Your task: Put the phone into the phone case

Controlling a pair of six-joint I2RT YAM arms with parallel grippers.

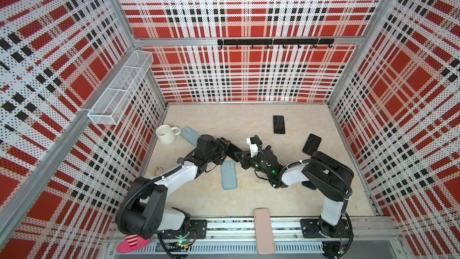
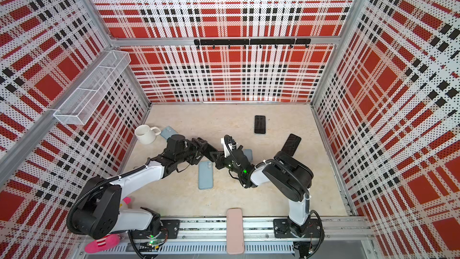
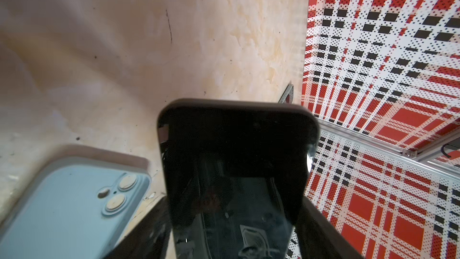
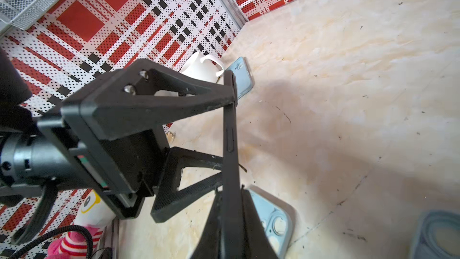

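Black phone (image 3: 236, 160) is up off the table (image 1: 251, 195), pinched edge to edge by the left gripper (image 4: 227, 137) while the right gripper (image 4: 231, 196) clamps its flat faces. Two grips on one slick slab, so any mismatch could twist or drop it before it reaches the light blue case (image 1: 229, 174) nearby. Table's pale, scuffed stone-look; red plaid perforated walls (image 1: 249, 71) box it in tight.
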